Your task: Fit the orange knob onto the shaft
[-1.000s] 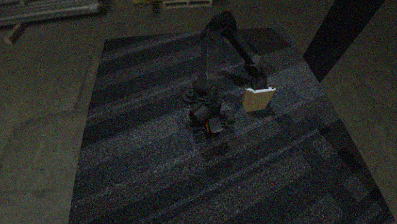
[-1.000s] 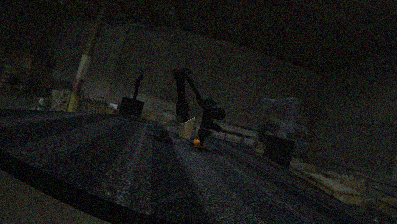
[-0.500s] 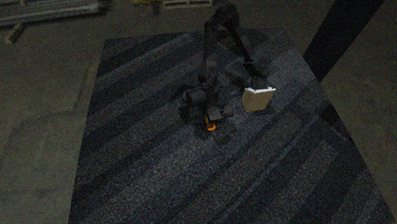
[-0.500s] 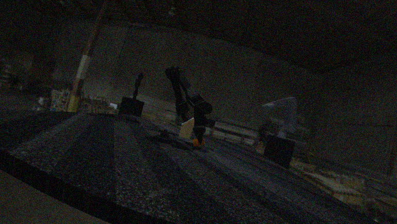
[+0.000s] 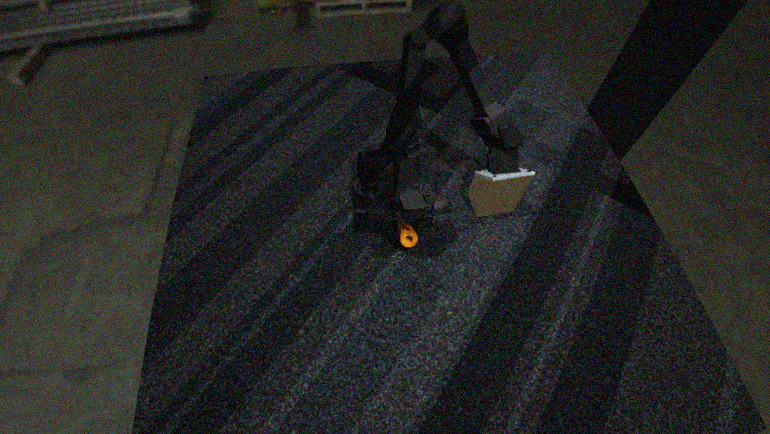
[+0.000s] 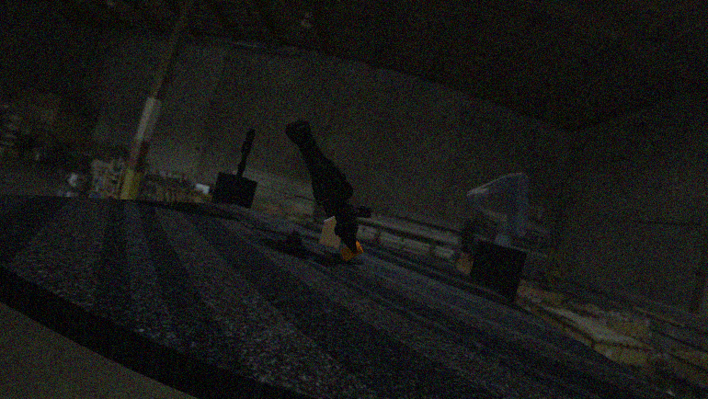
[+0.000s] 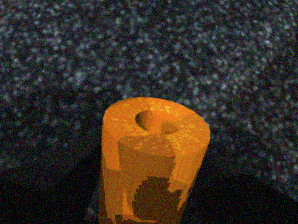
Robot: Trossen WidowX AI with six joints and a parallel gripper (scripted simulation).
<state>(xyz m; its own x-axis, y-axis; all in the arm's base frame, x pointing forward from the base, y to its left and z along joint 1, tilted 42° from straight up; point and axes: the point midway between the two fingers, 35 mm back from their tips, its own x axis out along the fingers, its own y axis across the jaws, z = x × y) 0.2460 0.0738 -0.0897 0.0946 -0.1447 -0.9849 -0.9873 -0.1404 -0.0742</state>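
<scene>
Top view, table (image 5: 377, 301) (image 6: 277, 317): dark, striped, left edge bordering bare floor (image 5: 80, 226).
Room: dim; pallet (image 5: 363, 6) beyond far edge.
My claw (image 5: 408, 218) (image 6: 352, 247): grasping orange knob (image 5: 408, 237) (image 6: 349, 252) (image 7: 155, 145).

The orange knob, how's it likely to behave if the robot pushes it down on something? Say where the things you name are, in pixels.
The orange knob (image 5: 408, 239) (image 6: 350, 252) (image 7: 190, 122) looks stiff: its rim stays crisply round in the hand (image 5: 412, 223) (image 6: 355, 247), so it probably won't squash. Its smooth-looking curved sides could let it twist or slip under a hard push. Being cylindrical, it would likely roll if dropped on its side.
</scene>
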